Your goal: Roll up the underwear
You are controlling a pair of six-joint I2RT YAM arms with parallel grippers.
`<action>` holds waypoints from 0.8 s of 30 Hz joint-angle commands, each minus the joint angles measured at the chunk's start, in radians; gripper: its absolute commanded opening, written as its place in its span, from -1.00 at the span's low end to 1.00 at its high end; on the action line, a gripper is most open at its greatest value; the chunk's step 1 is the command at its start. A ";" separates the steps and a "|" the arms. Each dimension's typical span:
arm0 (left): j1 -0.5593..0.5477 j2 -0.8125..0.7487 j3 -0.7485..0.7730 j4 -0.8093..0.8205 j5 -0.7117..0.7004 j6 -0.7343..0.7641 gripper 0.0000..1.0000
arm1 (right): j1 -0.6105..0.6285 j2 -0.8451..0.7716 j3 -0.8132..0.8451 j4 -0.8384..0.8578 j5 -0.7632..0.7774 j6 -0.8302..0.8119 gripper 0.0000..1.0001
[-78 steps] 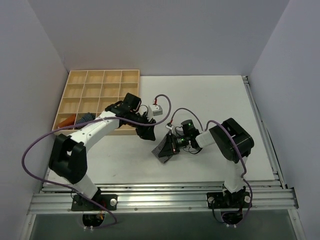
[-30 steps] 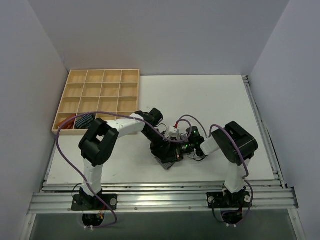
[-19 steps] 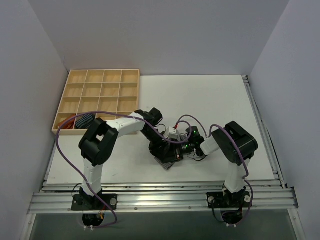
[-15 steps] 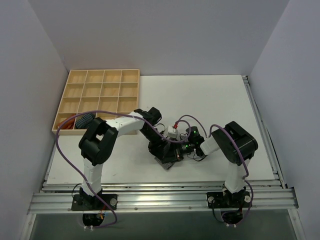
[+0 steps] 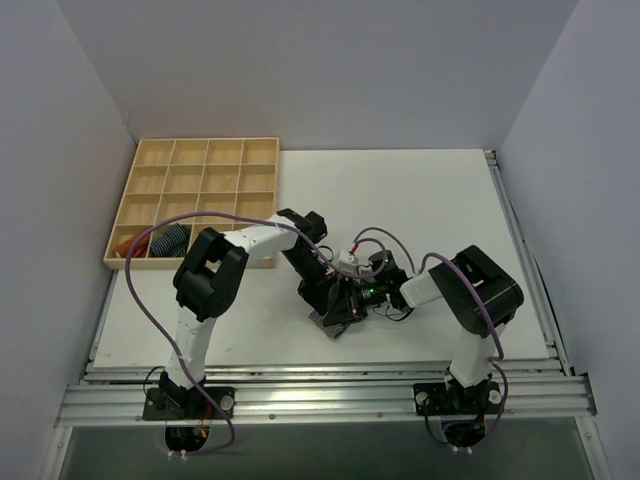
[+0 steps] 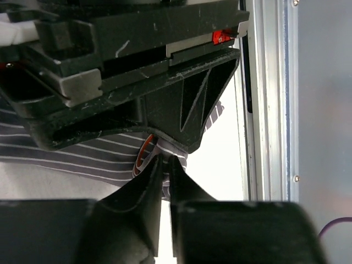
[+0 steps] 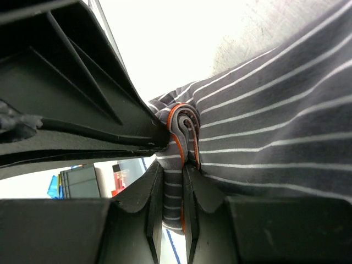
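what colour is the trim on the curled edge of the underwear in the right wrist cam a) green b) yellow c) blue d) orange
d: in the right wrist view the underwear is grey cloth with thin white stripes, and its curled edge at the fold is lined in orange.

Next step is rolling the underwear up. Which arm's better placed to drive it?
Either, probably: the right gripper has its jaws shut on the underwear at its curled, orange-trimmed edge, the roll's start. The left gripper is at that same edge, right beside it.
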 commanded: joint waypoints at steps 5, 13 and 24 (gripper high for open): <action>-0.015 0.028 0.040 -0.106 0.029 0.059 -0.92 | 0.000 -0.045 -0.023 -0.244 0.242 -0.094 -0.66; -0.016 0.052 0.065 -0.123 0.008 0.042 -0.95 | 0.001 -0.218 -0.075 -0.268 0.361 -0.055 -0.34; -0.019 0.100 0.115 -0.135 -0.009 0.011 -0.95 | -0.003 -0.361 -0.148 -0.342 0.492 -0.005 -0.21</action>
